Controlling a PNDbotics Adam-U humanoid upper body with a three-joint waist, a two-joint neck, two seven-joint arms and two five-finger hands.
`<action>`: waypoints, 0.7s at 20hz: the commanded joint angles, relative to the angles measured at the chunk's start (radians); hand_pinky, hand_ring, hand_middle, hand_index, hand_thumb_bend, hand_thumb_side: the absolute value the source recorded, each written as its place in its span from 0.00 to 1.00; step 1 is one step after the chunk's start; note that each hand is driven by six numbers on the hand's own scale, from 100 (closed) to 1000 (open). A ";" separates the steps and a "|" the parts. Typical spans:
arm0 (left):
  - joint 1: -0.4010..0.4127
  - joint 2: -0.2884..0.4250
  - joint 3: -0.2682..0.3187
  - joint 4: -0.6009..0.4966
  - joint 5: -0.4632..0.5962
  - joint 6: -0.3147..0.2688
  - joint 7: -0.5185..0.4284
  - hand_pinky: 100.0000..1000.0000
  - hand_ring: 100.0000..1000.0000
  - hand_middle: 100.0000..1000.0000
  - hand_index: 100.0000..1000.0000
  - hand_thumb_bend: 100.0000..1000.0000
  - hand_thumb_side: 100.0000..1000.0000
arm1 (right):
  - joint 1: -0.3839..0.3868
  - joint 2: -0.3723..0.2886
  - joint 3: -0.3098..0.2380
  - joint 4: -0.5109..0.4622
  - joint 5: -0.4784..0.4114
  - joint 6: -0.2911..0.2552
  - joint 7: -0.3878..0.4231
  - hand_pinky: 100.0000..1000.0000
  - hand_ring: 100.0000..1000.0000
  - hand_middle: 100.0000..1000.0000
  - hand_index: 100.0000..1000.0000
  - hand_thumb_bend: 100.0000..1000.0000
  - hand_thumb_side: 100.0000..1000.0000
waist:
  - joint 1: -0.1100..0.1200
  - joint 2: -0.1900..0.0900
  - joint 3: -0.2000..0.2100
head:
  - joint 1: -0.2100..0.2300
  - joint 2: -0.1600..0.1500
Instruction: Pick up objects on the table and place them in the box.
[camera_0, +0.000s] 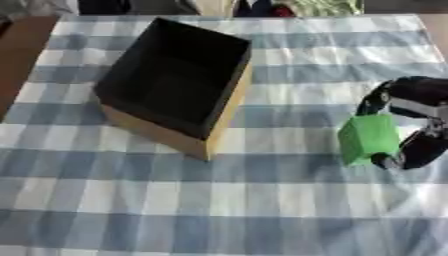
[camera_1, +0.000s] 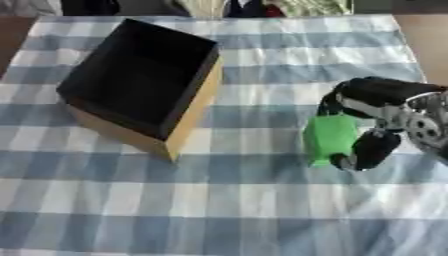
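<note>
The right robot hand (camera_1: 376, 125) is curling around a green block (camera_1: 331, 140) at the right side of the counter (camera_0: 262, 200), which is wearing a blue-and-white checked cloth (camera_1: 219, 200). The fingers are arching over the block's top from the far side while a dark digit is pressing in from the near right, so the block is sitting pinched between them; whether it is resting on the cloth or hanging just clear of it cannot be told. The open box (camera_0: 175, 80), black inside with tan outer walls, is standing well apart to the left and a little farther away, turned at an angle to the counter's edges, and it is looking empty. To do this step well, the hand is probably needing to lift the block straight up until it is higher than the box's rim, carry it leftward over the dark opening, and only then let the fingers spread; releasing early risks the block striking the near tan wall. The arm is coming in from the right edge, wrist bent downward. The left robot hand is not showing in either view.
</note>
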 joint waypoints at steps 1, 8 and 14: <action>-0.010 0.016 0.007 -0.014 -0.004 -0.001 -0.004 0.59 0.65 0.52 0.69 0.07 0.31 | -0.026 -0.015 -0.031 -0.012 -0.013 0.016 -0.025 0.85 0.77 0.33 0.40 0.00 0.00 | 0.000 -0.024 -0.002 | 0.001 -0.009; -0.010 0.021 0.008 -0.014 -0.006 -0.002 -0.002 0.59 0.65 0.52 0.69 0.08 0.31 | -0.151 0.008 -0.062 -0.012 -0.004 -0.003 -0.051 0.85 0.77 0.33 0.40 0.00 0.00 | -0.006 -0.038 -0.007 | 0.000 -0.001; -0.008 0.026 0.006 -0.014 -0.006 -0.002 -0.004 0.59 0.65 0.52 0.69 0.08 0.31 | -0.371 0.107 -0.028 -0.012 0.049 0.031 0.046 0.84 0.76 0.34 0.41 0.00 0.00 | -0.014 -0.056 -0.011 | -0.012 0.006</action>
